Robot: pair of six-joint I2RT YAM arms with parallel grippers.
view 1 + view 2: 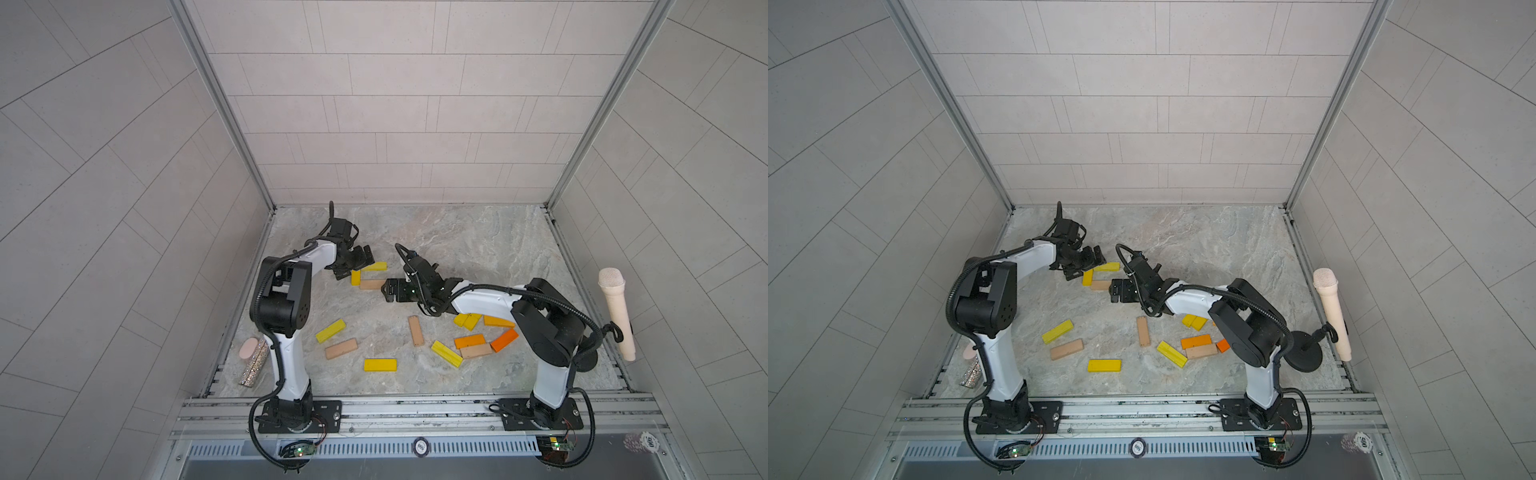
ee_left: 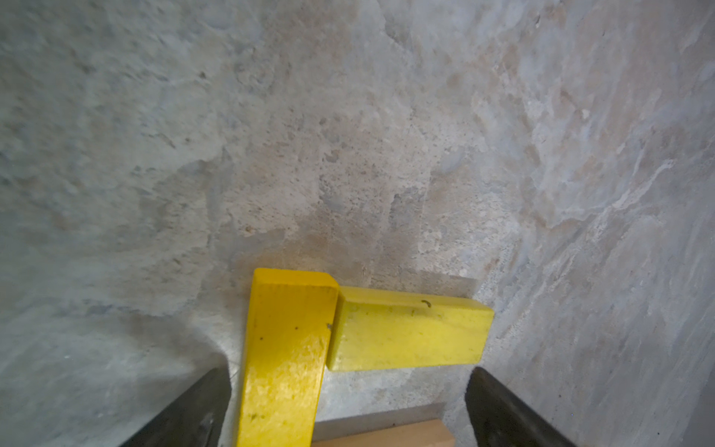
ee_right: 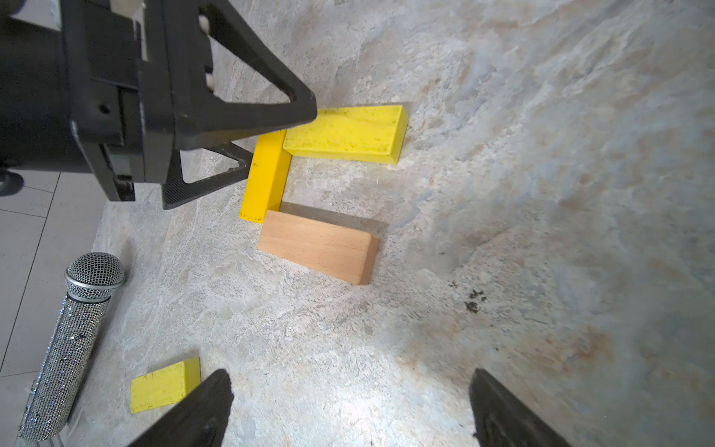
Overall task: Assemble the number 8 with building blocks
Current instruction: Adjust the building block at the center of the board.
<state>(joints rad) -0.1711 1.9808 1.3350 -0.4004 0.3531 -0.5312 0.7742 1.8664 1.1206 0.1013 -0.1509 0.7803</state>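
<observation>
Blocks [image 3: 317, 247]: smooth rectangular wooden bars; tabletop [image 3: 503, 193] mottled, stone-like.

The left gripper [image 1: 355, 266] and right gripper [image 1: 385, 291] flank the joined bars [image 1: 374, 267], while the floor [image 1: 478, 249] behind lies open.

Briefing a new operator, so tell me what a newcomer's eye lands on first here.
Mid-table, three bars, two yellow and one tan, form an open C between the open left gripper and right gripper. Nearer the arm bases lies a scatter of yellow, orange and tan blocks. A beige microphone stands at the right edge.
</observation>
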